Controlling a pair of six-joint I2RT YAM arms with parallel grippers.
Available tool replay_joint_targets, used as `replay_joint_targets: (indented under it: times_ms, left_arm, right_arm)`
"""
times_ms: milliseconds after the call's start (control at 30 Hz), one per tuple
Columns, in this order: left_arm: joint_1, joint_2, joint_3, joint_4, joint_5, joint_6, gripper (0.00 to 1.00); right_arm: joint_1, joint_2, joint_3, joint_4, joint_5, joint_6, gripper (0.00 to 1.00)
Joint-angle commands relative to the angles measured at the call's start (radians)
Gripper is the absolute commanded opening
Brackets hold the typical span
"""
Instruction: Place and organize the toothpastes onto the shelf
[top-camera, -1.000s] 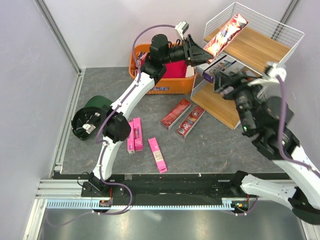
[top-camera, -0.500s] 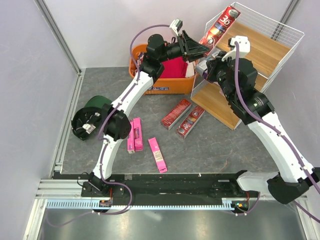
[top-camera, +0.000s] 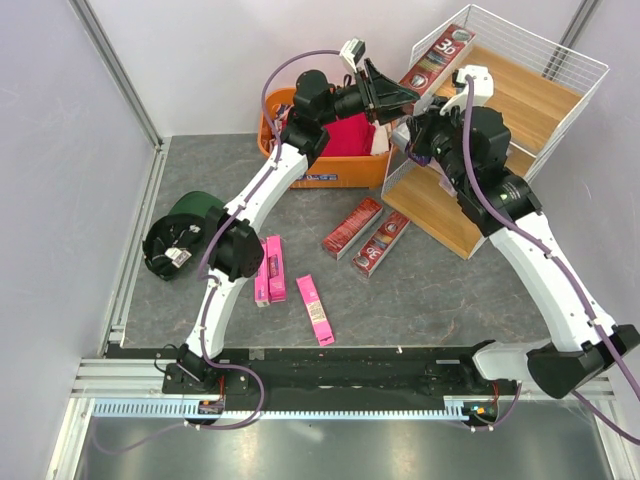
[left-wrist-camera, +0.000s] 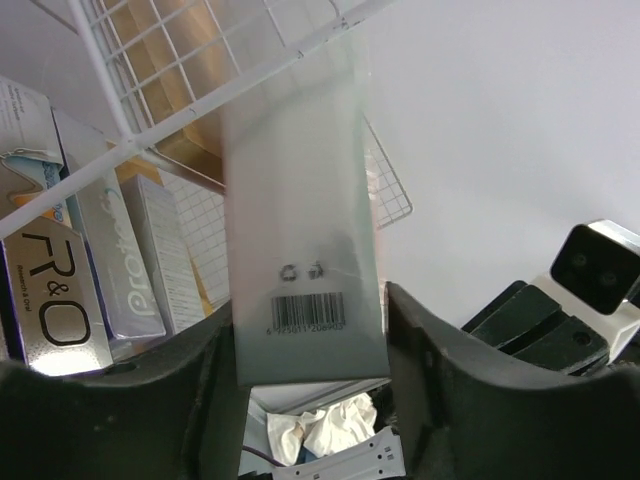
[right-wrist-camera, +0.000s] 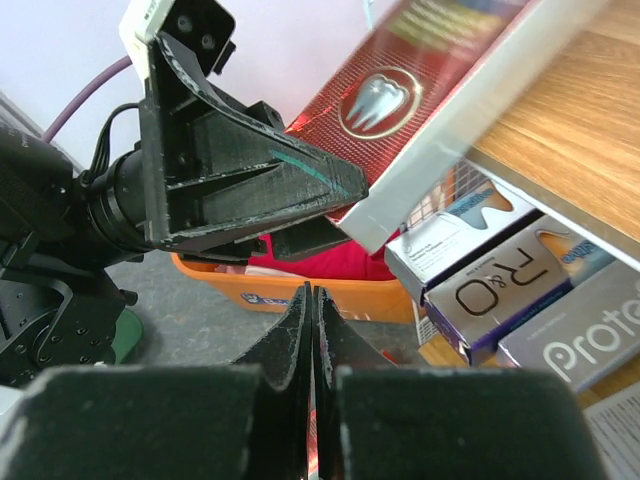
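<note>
**From above:** long red box (top-camera: 438, 58) at the left edge of the shelf (top-camera: 530, 95), up by the top board. Slanted, near end at the left gripper (top-camera: 403, 95), far end pointing to the back right. Hard to tell if resting on the wood. More red boxes (top-camera: 366, 235) and pink boxes (top-camera: 270, 268) flat on the table (top-camera: 440, 290). Orange basket (top-camera: 330, 170) partly hidden behind the left arm.

**Left wrist:** red box (left-wrist-camera: 305, 250) seen from below, pale blurry card with a barcode, pointing straight away. Sits between two black fingers (left-wrist-camera: 440, 370); pinched or let go, cannot tell. White wire behind. Shiny silver boxes (left-wrist-camera: 70, 320) on the left, cut off at the edge.

**Right wrist:** right gripper (right-wrist-camera: 312, 330) clenched, fingers pressed flat together, nothing between. Red box (right-wrist-camera: 400, 100) glossy, with a tooth picture, far end cut off. Silver boxes (right-wrist-camera: 500, 290) tucked under the smooth brown board (right-wrist-camera: 560, 130), partly hidden.
</note>
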Motion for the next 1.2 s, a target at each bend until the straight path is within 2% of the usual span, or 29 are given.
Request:
replay_joint_targets:
  times_ms: [0,233,367,567,767,867,1167]
  left_arm:
    - [-0.007,-0.021,0.036,0.078,-0.005,-0.024,0.65]
    - [-0.017,-0.04,0.021,0.081,-0.01,-0.012,0.82]
    - [-0.019,-0.046,0.02,0.084,-0.011,-0.014,0.84]
    - [-0.022,-0.06,0.014,0.083,-0.008,-0.009,0.86]
    - [-0.022,-0.083,0.005,0.086,0.002,0.0,0.95]
    - [-0.022,-0.116,-0.044,0.093,0.01,0.017,0.99]
    - [-0.022,-0.27,-0.239,0.093,-0.016,0.118,1.0]
  right_arm:
    - [-0.008,0.018,0.021,0.075,-0.063,0.018,0.0]
    - [-0.008,0.053,0.021,0.124,-0.083,0.039,0.0]
    - [-0.008,0.075,0.028,0.175,-0.094,0.057,0.0]
    - [-0.008,0.114,0.056,0.218,-0.023,0.064,0.0]
    - [-0.013,0.156,0.071,0.229,0.064,0.056,0.0]
    - [-0.022,0.153,0.061,0.261,0.075,0.062,0.0]
    - [-0.065,0.17,0.07,0.292,0.075,0.087,0.0]
